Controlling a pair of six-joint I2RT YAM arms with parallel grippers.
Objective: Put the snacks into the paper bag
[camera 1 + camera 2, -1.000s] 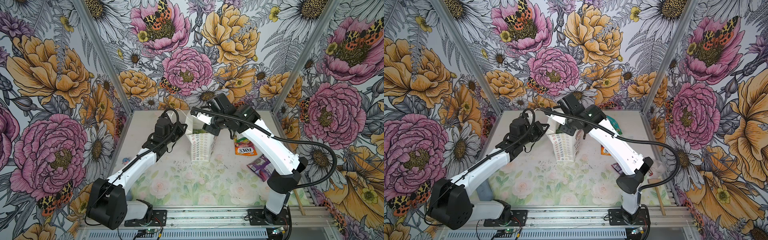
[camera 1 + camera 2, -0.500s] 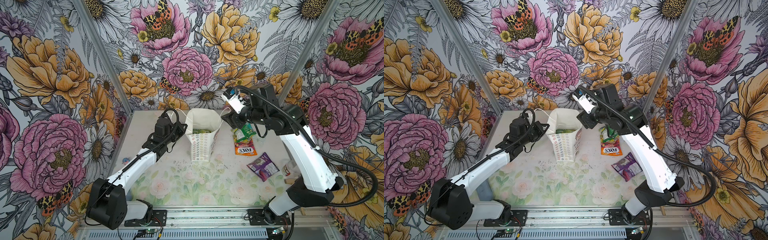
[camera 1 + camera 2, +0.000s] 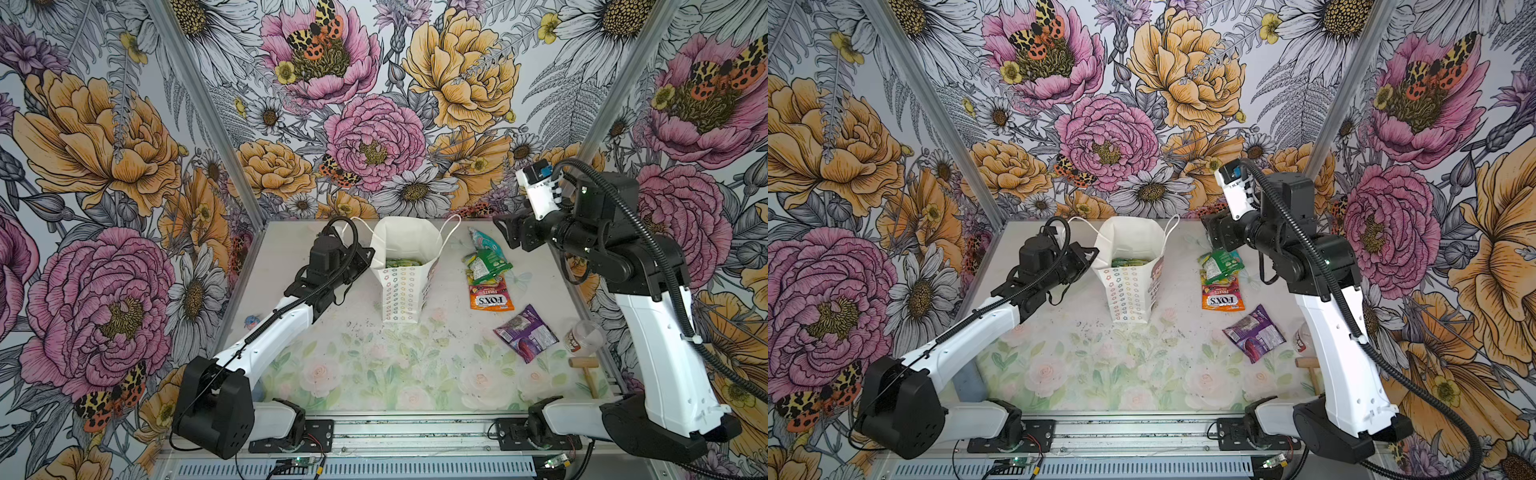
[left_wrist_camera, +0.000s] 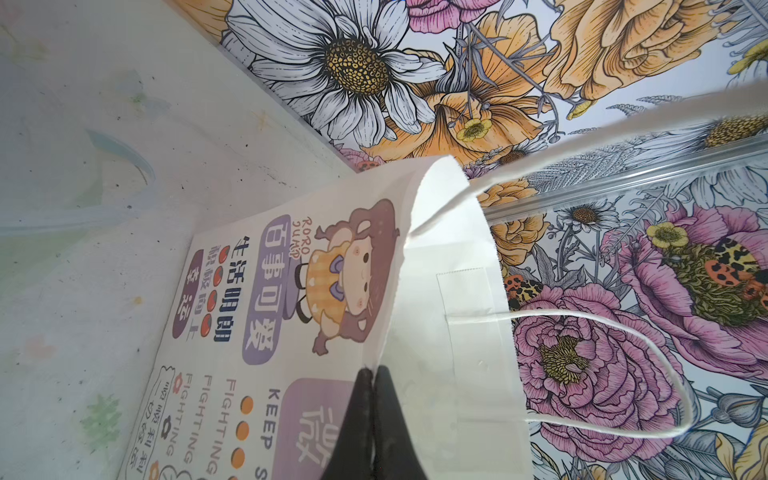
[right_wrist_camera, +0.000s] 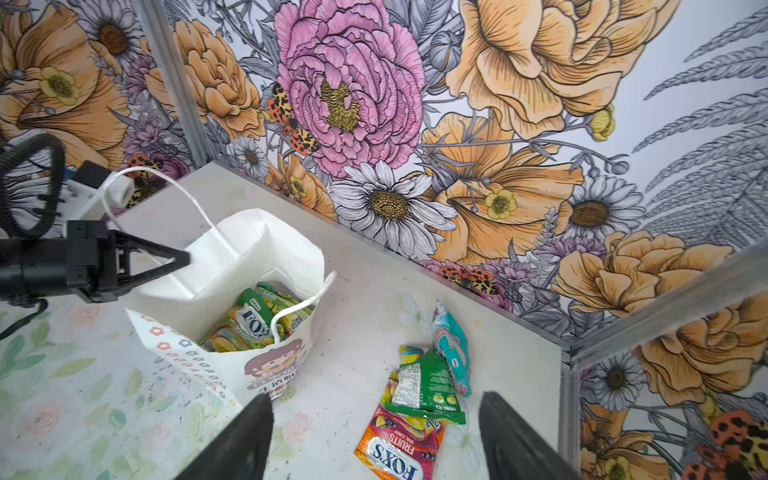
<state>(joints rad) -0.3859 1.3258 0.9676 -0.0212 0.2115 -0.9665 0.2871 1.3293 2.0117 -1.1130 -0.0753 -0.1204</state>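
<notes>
- Our left gripper is pinched shut on the side wall of the paper bag just below its rim, low in the middle of the left wrist view.
- The bag stands upright with its mouth gaping, at the back centre of the table in both top views.
- A green-yellow packet already lies inside it.
- Our right gripper hangs in the air with its jaws spread wide and nothing between them, above the packets at the right of the bag.
- Four snacks lie on the table there: the teal packet furthest back, the green packet touching it and overlapping the orange packet, and the purple packet apart, toward the lower right.
- We judge the step in hand to be fetching the next packet, and the green one, lying on top, is the natural pick.
- We should come straight down and close across its narrow width, so only that packet rises.
- The glossy film looks slippery, so we grip firmly and lift well clear before moving sideways.
- The cord handles flare outward from the bag's mouth; we should release over the open middle, above the rim.
- The left grip should hold the wall steady, lest the bag tip.
- We steer clear of the clear cup and the mallet at the right edge.
</notes>
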